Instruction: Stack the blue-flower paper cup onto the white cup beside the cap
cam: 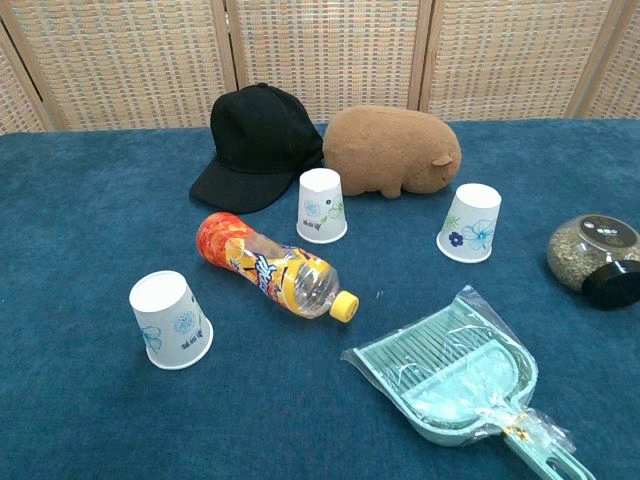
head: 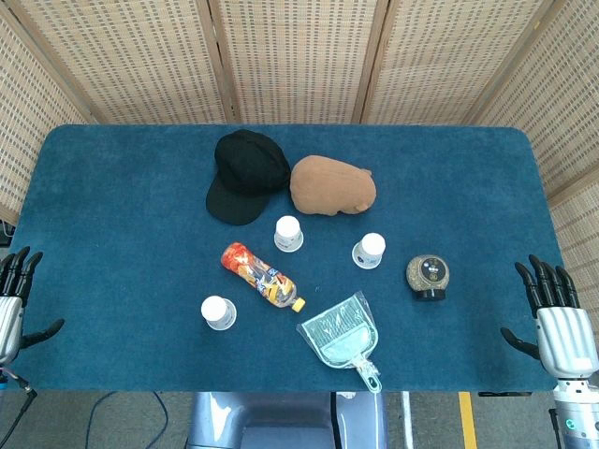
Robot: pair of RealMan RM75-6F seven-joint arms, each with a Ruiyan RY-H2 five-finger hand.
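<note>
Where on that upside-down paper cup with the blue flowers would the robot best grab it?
Probably around the side wall of the blue-flower cup, near its narrower closed top, coming from above. It stands mouth-down with open table around it, and the right hand waits open at that side.

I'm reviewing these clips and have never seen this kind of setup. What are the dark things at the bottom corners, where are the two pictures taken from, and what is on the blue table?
The dark things are the robot's two mechanical hands: the left hand and the right hand. Both hang at the table's near edge, fingers apart, holding nothing.

The head view looks down from above; the chest view looks across the table from lower down and shows no hands.

On the blue table lie a black cap, a brown plush toy, an orange bottle on its side, a teal dustpan and a jar tipped over. Three paper cups stand upside down: one beside the cap, one with blue flowers, one near the front.
</note>
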